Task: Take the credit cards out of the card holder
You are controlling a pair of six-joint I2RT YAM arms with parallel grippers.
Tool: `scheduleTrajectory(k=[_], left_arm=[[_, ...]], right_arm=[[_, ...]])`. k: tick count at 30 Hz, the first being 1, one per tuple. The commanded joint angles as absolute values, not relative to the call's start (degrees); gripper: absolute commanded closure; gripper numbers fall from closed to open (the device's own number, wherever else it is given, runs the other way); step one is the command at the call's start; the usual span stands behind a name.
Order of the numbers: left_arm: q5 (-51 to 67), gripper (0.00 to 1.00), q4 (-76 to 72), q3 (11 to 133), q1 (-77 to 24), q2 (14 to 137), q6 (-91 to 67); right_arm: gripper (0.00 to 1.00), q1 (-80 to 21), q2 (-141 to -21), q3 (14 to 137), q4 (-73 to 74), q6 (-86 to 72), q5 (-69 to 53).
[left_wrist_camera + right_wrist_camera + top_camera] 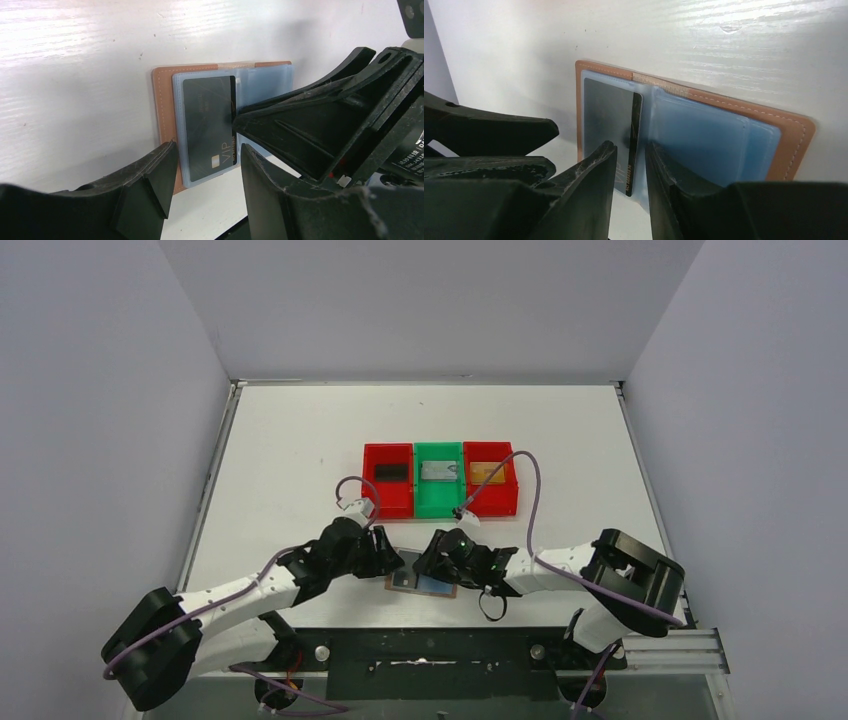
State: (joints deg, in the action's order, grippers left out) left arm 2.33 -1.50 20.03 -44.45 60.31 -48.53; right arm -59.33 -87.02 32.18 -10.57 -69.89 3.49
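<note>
Black VIP card [207, 125] is thin, stiff and slick in the card holder [162, 100] sleeve: pinch its bared mid-frame edge, right claw [631, 147] slightly open astride it, left claw [209, 150] released.

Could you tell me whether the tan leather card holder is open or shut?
Open: the tan leather card holder lies spread flat, both blue pockets showing.

Three bins stand in a row on the white bench [300, 440]. The left red bin [388, 506] holds a black card [390, 472], the green bin [438, 506] a grey card [438, 472], and the right red bin [492, 506] an orange card [487, 470]. Nearer the arms, the holder [436, 586] lies open, with the left pincer [393, 562] at its left end and the right pincer [432, 558] above it.
</note>
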Motion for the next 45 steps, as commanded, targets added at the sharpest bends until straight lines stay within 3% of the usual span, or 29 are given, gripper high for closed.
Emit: scheduleTrajectory(k=[1, 8, 21, 23, 27, 32, 38, 45], left_arm=[[5.1, 0.52, -3.9, 23.8, -44.4, 63.4, -46.1], [6.8, 0.58, -4.3, 25.7, -44.9, 67.5, -44.6], [5.2, 0.92, -2.2, 25.4, -46.1, 72.0, -44.6], [3.1, 0.91, -0.4, 25.8, -46.8, 71.4, -44.9], [-0.1, 0.76, 1.7, 26.4, -46.9, 69.4, -44.8], [-2.3, 0.66, 4.1, 27.8, -46.8, 69.6, -44.4], [-0.6, 0.68, 3.1, 27.8, -46.9, 71.8, -44.2], [1.3, 0.88, 0.7, 26.4, -46.9, 71.5, -44.2]], right_arm=[[0.7, -59.6, -88.2, 29.2, -15.7, -72.3, 1.7], [0.75, -59.5, -88.2, 29.1, -15.4, -73.2, 2.8], [0.79, -59.2, -87.0, 28.7, -15.0, -73.0, 2.8], [0.79, -59.1, -87.0, 28.8, -15.0, -72.9, 2.6], [0.79, -59.1, -86.9, 28.9, -14.6, -72.8, 2.6], [0.78, -59.0, -86.8, 29.0, -14.4, -72.8, 2.9], [0.78, -58.9, -87.0, 29.1, -14.4, -72.6, 2.8], [0.79, -58.9, -86.8, 28.5, -16.2, -72.6, 2.2]])
